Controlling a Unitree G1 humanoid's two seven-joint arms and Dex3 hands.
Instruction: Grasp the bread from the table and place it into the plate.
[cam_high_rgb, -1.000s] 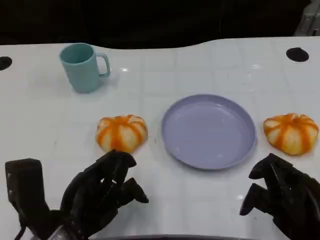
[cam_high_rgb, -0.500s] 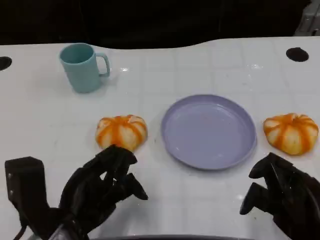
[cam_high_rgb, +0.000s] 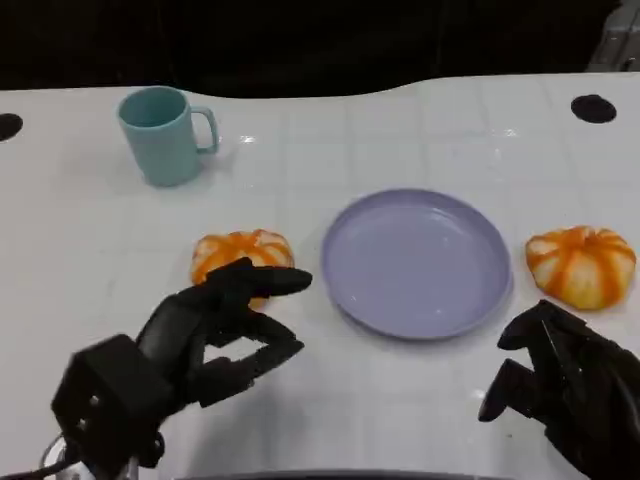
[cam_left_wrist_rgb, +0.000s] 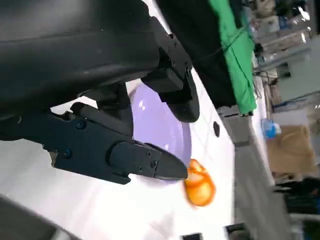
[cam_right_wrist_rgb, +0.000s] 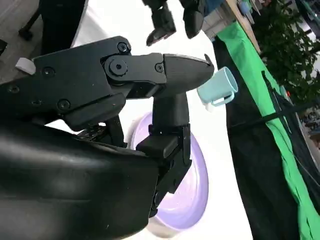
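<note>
Left hand (cam_high_rgb: 215, 330) hovered low over the table (cam_high_rgb: 420, 130), fingers (cam_high_rgb: 270, 283) spread wide and holding nothing, angled forward. Just beyond those fingertips, partly hidden behind them: the nearer bread (cam_high_rgb: 240, 256), an orange-striped bun resting on the table surface. Seemingly a pre-grasp pose, opened broad enough to straddle the bun from above and behind.

To the right of the left fingers, close beside the bun but apart from it: the purple plate (cam_high_rgb: 415, 262), nothing in it. Likely placed so for a short sideways carry.

Right hand (cam_high_rgb: 565, 385) held back near the table edge, fingers loosely curled inward around nothing, apparently parked out of the way. Just beyond its fingertips and to the right of the plate: a second bread (cam_high_rgb: 580, 265), untouched.

Well beyond the left fingers, toward the far side: a teal mug (cam_high_rgb: 163, 133), upright, handle toward the plate, irrelevant to the task.
</note>
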